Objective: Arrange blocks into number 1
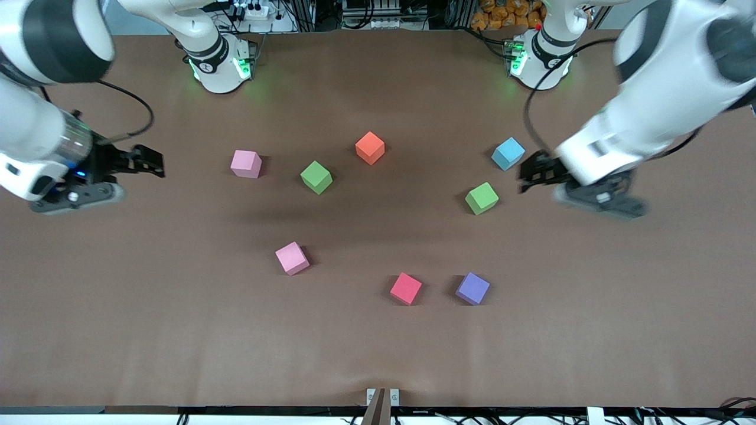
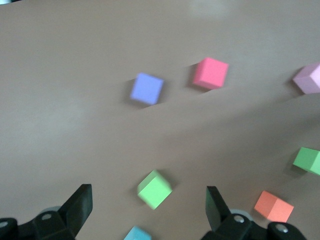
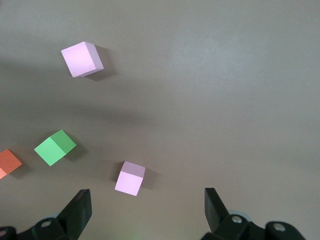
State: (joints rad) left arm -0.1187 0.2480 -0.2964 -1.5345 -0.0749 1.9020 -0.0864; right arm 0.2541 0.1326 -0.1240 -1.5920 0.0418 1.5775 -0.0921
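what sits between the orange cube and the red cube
Nothing: in the front view the table is bare between the orange cube and the red cube.

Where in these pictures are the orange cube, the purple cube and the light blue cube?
orange cube [image 1: 370, 147]: front view, top face.
purple cube [image 1: 472, 288]: front view, top face.
light blue cube [image 1: 508, 153]: front view, top face.

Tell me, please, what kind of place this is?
Probably a robotics lab: two robot arms mounted at a brown table, coloured foam cubes such as the orange cube scattered on it, and cables and power strips along its edge.
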